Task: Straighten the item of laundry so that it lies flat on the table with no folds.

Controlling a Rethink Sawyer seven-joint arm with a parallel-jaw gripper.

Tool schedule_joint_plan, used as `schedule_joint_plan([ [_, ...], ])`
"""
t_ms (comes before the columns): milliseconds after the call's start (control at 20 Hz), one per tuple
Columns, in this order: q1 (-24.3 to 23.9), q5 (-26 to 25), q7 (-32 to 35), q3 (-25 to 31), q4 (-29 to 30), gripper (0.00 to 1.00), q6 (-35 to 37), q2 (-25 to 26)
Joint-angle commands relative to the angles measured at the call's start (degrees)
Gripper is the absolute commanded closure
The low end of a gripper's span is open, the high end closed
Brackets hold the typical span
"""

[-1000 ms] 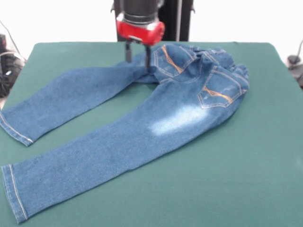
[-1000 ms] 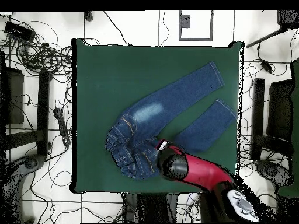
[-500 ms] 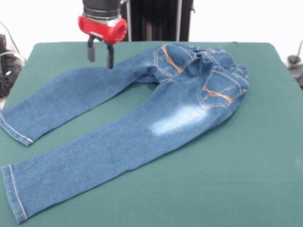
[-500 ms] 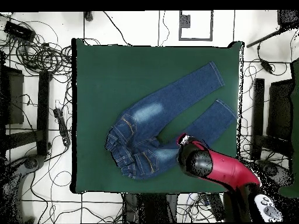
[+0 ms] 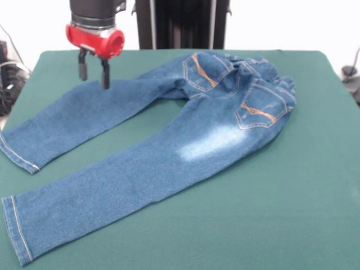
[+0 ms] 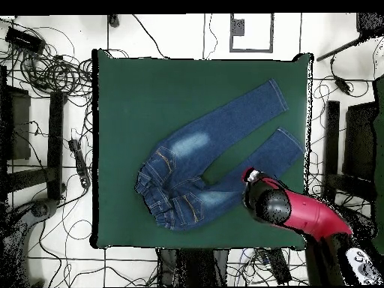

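The blue denim jeans [image 5: 185,140] lie back side up on the green table [image 5: 281,214]. Both legs stretch toward the near left. The waistband end is bunched and folded at the far right, and the orange-stitched pockets [image 5: 256,109] show there. My gripper [image 5: 93,72] hangs open and empty just above the upper part of the far leg, with its fingers [image 5: 104,76] pointing down. In the overhead view the jeans [image 6: 202,154] lie across the table's [image 6: 142,90] middle, and the red arm [image 6: 300,214] covers the gripper over the lower leg.
The black pedestal [image 5: 180,22] stands behind the table's far edge. Cables and dark equipment [image 6: 45,67] lie on the floor round the table. The far leg's hem [image 5: 17,154] reaches the table's left edge in the front view.
My gripper has moved from the jeans' crotch leftward in the front view, along the far leg, staying open and empty. The jeans have hardly shifted.
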Motion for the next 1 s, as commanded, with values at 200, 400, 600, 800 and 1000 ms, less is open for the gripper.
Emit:
schedule_joint_plan([
  [200,-2.9,-4.9,-8.9,11.0,-8.1,0.00,8.9,8.0],
  [400,-3.6,-5.6,-8.1,11.7,-9.4,0.00,9.5,9.1],
  [600,-3.7,-6.0,-7.0,11.8,-10.1,0.00,9.8,9.5],
  [800,-3.4,-6.2,-5.5,11.5,-10.7,0.00,8.7,11.7],
  [1000,-2.4,-6.3,-3.8,10.8,-12.0,0.00,6.7,14.5],
])
